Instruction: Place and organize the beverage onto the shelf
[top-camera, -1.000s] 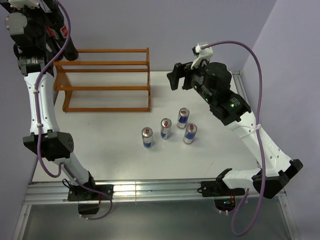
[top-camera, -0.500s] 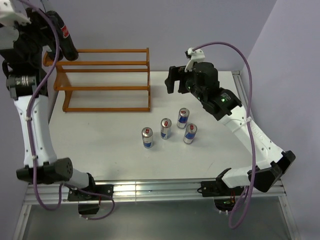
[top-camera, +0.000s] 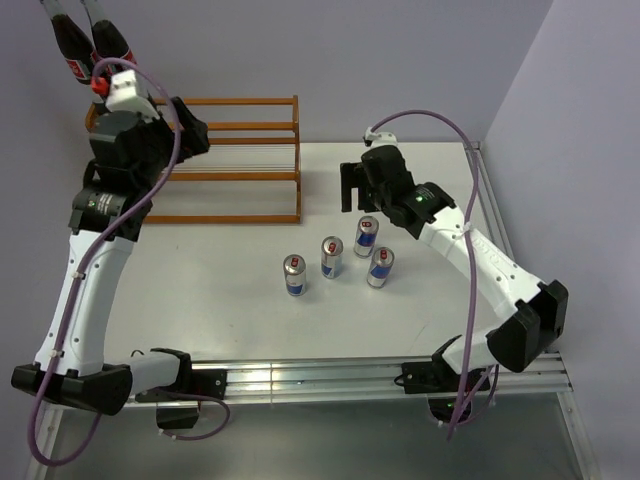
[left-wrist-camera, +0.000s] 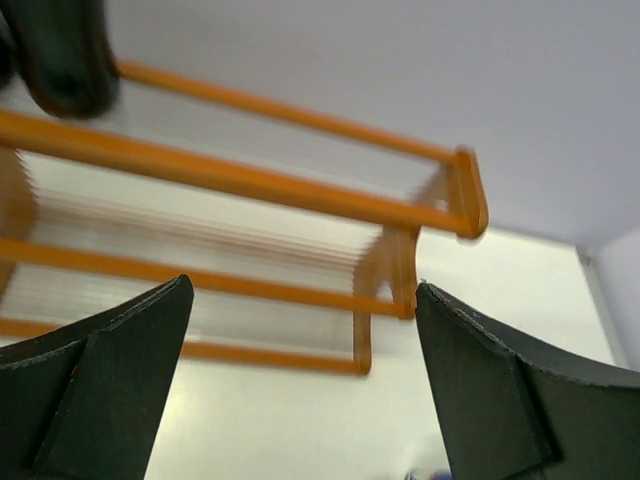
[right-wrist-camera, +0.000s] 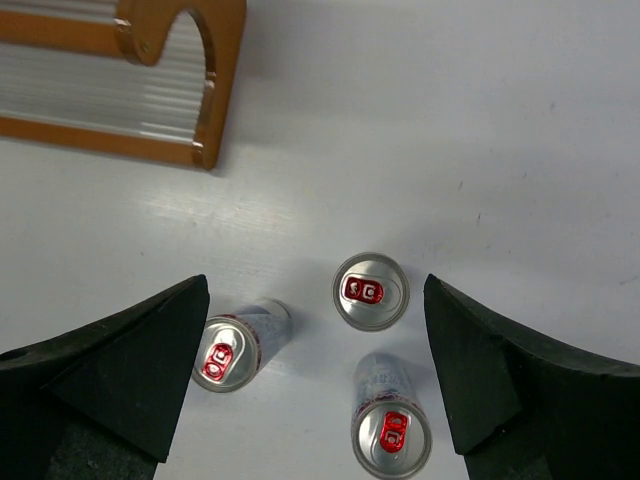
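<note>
Hard-to-see stuff first: the right wrist view only caught three of the four cans (top-camera: 332, 257). The two cola bottles (top-camera: 108, 45), at the far left end of the shelf (top-camera: 215, 170), were cut off by the frame's top and just a dark blur in the left wrist view. White table (top-camera: 200, 290), lilac walls (top-camera: 400, 50) behind. The cans stood clustered mid-table, well apart from the shelf at the back. The right tool (right-wrist-camera: 316, 285) hung spread wide above them, gripping nothing. The left tool (left-wrist-camera: 302, 290) was gaping and empty too, facing the shelf.
</note>
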